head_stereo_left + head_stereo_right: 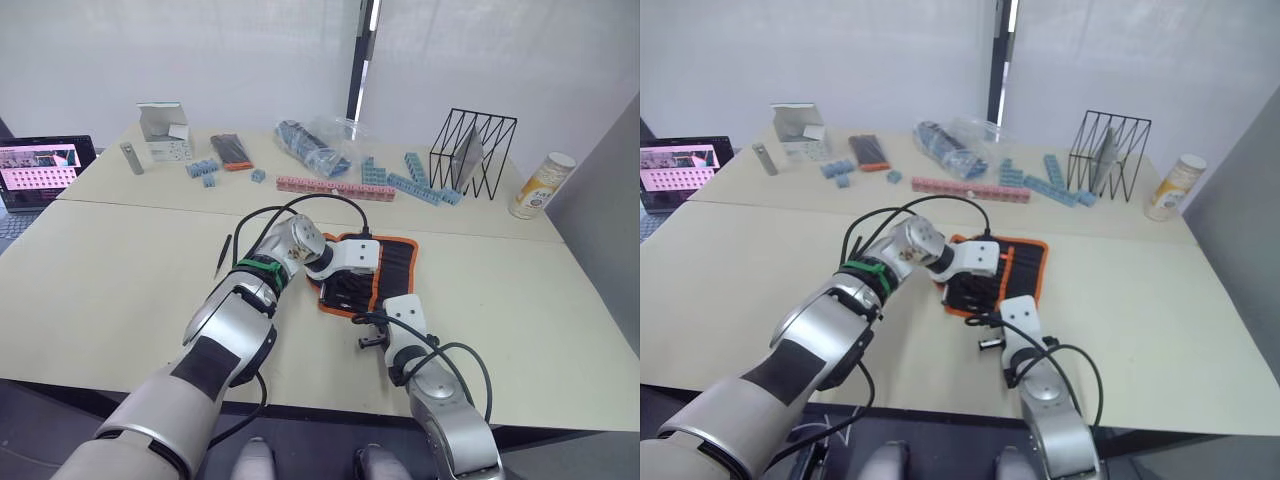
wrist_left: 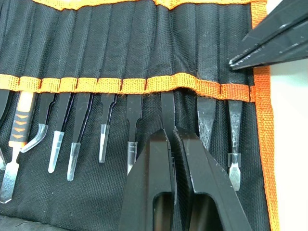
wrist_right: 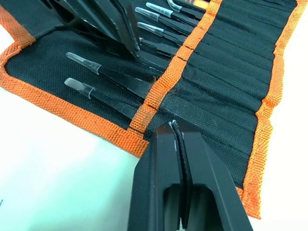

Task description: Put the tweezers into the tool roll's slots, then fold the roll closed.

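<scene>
While roll (image 1: 385, 268) lies open mid-table, most tweezers (image 2: 103, 130) sit slotted; left gripper (image 2: 172, 132) pinches one at its slot, right gripper (image 3: 175, 126) closed, pressing fabric. One tweezer (image 1: 223, 255) loose left; fold pending.

The left gripper (image 2: 174, 139) hides the lower part of one tweezer (image 2: 167, 108); the roll (image 2: 144, 38) runs past the wrist picture's edges.

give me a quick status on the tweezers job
Left gripper jaws shut on a tweezer at a slot of the tool roll. Right gripper jaws shut, pressing the roll's edge. One tweezer loose on the table.
</scene>
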### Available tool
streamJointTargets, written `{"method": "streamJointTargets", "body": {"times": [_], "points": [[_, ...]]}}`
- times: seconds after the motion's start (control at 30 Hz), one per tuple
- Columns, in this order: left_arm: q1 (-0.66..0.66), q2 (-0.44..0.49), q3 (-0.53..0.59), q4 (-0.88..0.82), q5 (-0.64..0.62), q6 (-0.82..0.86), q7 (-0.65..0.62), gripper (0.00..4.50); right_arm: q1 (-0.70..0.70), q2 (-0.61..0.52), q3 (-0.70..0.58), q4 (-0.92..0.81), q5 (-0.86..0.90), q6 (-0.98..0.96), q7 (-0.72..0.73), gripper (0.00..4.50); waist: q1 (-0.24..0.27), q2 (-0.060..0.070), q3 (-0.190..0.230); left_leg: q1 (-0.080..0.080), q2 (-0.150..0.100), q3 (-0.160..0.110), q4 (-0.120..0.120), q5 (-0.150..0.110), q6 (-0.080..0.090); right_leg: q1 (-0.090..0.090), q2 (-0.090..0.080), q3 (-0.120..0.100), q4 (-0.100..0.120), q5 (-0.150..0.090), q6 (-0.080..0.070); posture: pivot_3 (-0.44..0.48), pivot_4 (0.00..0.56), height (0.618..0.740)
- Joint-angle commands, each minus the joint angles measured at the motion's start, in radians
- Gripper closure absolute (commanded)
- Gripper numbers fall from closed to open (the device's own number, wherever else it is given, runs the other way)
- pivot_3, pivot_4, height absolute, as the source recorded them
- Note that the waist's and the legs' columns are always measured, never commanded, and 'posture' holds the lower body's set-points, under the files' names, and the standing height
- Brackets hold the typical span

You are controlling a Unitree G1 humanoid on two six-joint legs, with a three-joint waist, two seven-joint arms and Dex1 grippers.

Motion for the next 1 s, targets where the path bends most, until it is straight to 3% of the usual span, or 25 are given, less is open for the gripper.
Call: {"method": "streamJointTargets", "body": {"times": [0.03, 0.17, 0.43, 0.63, 0.77, 1.0], "points": [[-0.029, -0.044, 0.016, -0.010, -0.007, -0.016, 0.002, 4.46, 0.055, 0.005, 0.049, 0.079, 0.015, 0.092, 0.016, 4.50, 0.000, 0.000, 0.000, 0.000, 0.000, 0.000, 0.000, 0.000, 0.000, 0.000, 0.000, 0.000, 0.000, 0.000, 0.000, 0.000, 0.150, 0.740], [-0.039, -0.023, 0.025, -0.010, -0.005, -0.012, 0.004, 4.46, 0.049, 0.003, 0.044, 0.084, 0.014, 0.090, 0.017, 4.50, -0.001, 0.000, 0.000, 0.000, 0.000, 0.000, 0.001, -0.002, -0.003, 0.000, 0.000, 0.000, 0.000, 0.000, 0.000, 0.000, 0.150, 0.740], [-0.057, 0.087, 0.095, -0.051, -0.052, 0.013, -0.084, 1.86, 0.016, -0.005, 0.019, 0.112, 0.009, 0.076, 0.014, 4.50, -0.028, 0.001, 0.000, 0.000, 0.000, 0.000, 0.002, -0.002, -0.004, -0.001, 0.000, 0.000, 0.003, 0.000, -0.001, 0.000, 0.150, 0.740], [0.007, 0.243, 0.168, -0.178, -0.132, 0.086, -0.191, 0.01, -0.008, -0.029, 0.003, 0.112, 0.009, 0.058, 0.030, 4.50, -0.034, 0.001, 0.000, 0.001, 0.000, -0.001, 0.002, -0.002, -0.003, -0.001, 0.000, 0.000, 0.004, 0.001, -0.001, 0.000, 0.150, 0.740], [0.147, 0.362, 0.232, -0.362, -0.200, 0.171, -0.215, 0.01, -0.028, -0.051, -0.007, 0.093, 0.014, 0.043, 0.046, 4.50, -0.043, 0.003, 0.001, 0.002, 0.000, 0.000, 0.002, -0.002, -0.003, 0.000, 0.001, 0.001, 0.005, 0.001, -0.001, 0.000, 0.150, 0.740], [0.547, 0.535, 0.422, -0.826, -0.351, 0.368, -0.095, 0.01, -0.041, -0.094, -0.045, 0.032, 0.030, 0.033, 0.075, 4.50, -0.042, 0.005, 0.002, 0.002, 0.000, 0.000, 0.002, 0.000, 0.001, -0.001, 0.001, 0.002, 0.007, 0.001, -0.001, 0.000, 0.150, 0.740]]}}
